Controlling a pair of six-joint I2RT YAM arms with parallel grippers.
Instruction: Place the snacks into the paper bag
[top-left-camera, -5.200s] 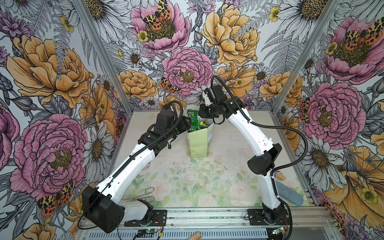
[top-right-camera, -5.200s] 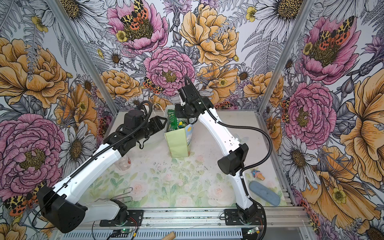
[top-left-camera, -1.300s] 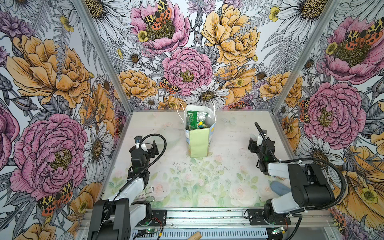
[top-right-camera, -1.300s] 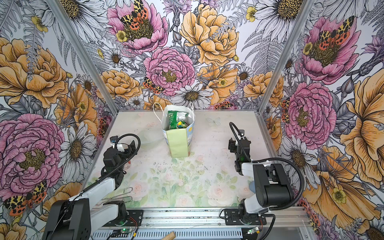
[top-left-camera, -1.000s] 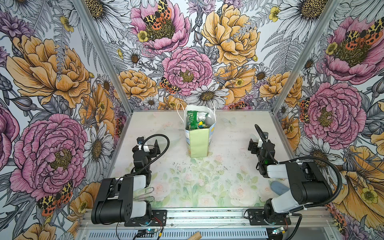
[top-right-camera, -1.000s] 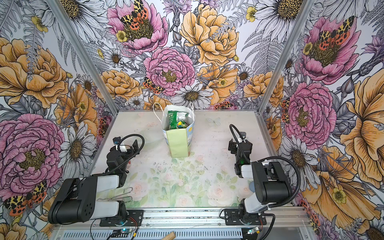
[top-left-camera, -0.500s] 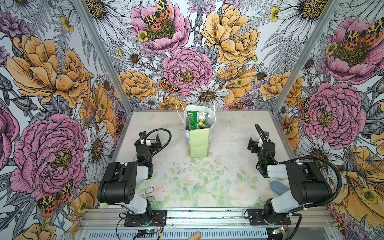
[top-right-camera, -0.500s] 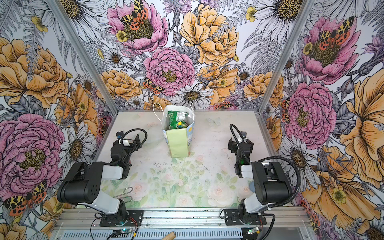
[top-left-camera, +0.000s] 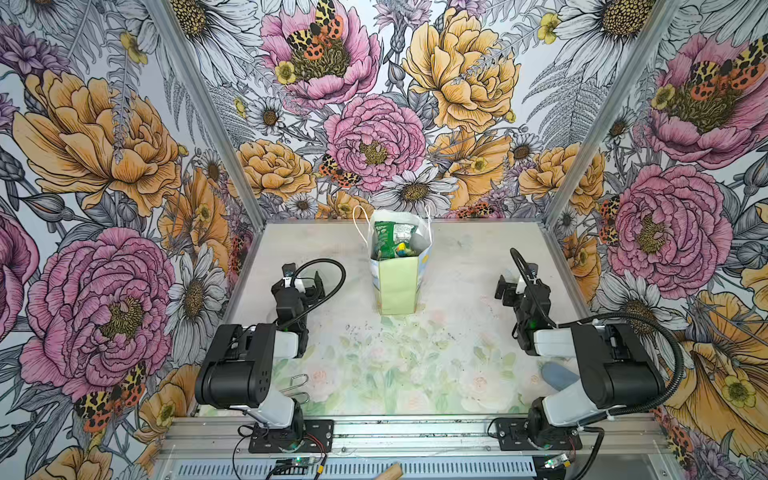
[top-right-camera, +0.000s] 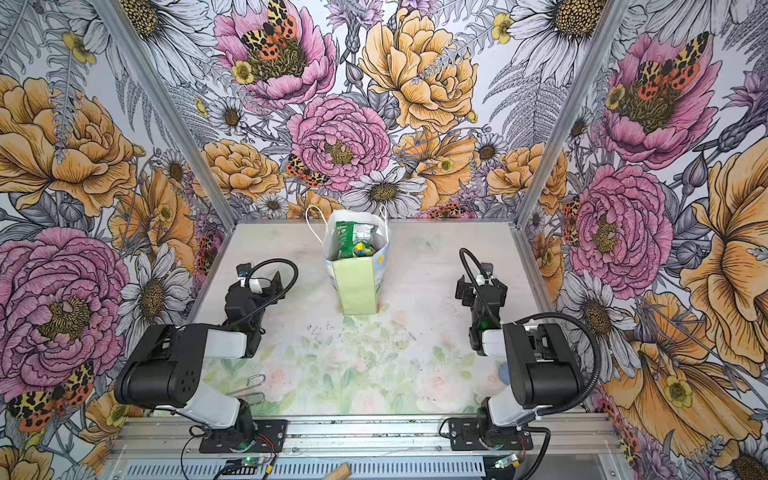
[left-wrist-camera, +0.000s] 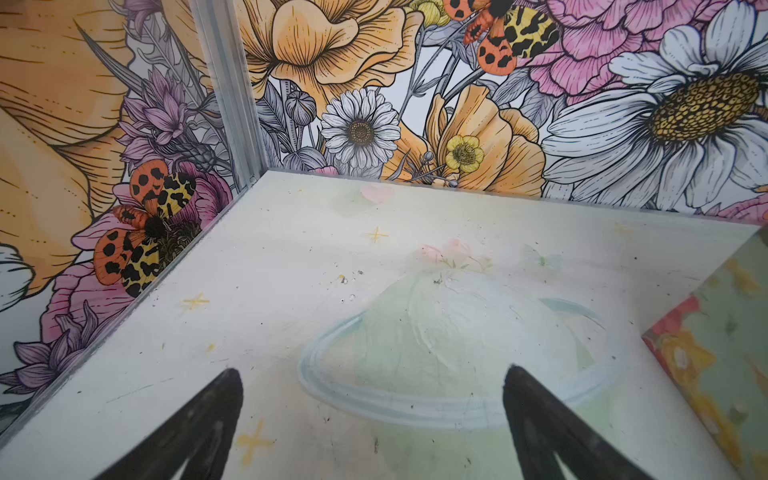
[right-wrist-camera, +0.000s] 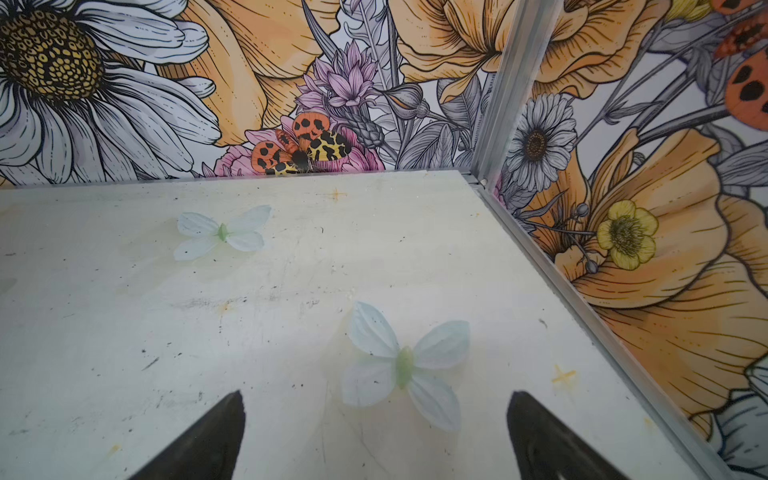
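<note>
Tall pale-green paper bag with white cord handles stands upright, mouth up, at the back middle of the pale floral table. It sits between both arms, well apart from each. Left gripper looks slightly nearer. Right gripper and left: jaws wide, empty. Crinkly foil snacks inside the bag: green packaging shows, with a yellow-and-blue one in front. None seen loose. One bag.

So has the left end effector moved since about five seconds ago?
Yes. The left end effector has withdrawn from the paper bag, leftward and toward the front rail.
</note>
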